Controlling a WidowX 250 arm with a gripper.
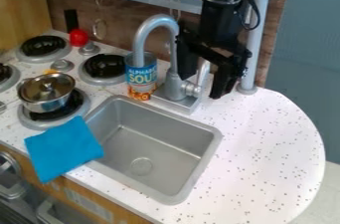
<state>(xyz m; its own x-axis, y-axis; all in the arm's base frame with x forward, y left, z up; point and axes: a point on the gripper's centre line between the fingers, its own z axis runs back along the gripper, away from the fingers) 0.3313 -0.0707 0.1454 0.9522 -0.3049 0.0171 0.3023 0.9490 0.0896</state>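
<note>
A black arm point(222, 21) with a silvery ring point(221, 0), looping black cables point(256, 13) and angular black fingers point(223, 82).

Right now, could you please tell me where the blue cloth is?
In the camera view, the blue cloth lies at lower left, over the front edge of the counter, below the lidded pot, by the sink.

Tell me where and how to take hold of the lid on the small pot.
Pinch the knob, coming straight down from above with a finger on either side. It stands up from the middle of the lid, which rests on the upright pot, so that looks like the easiest hold.
</note>
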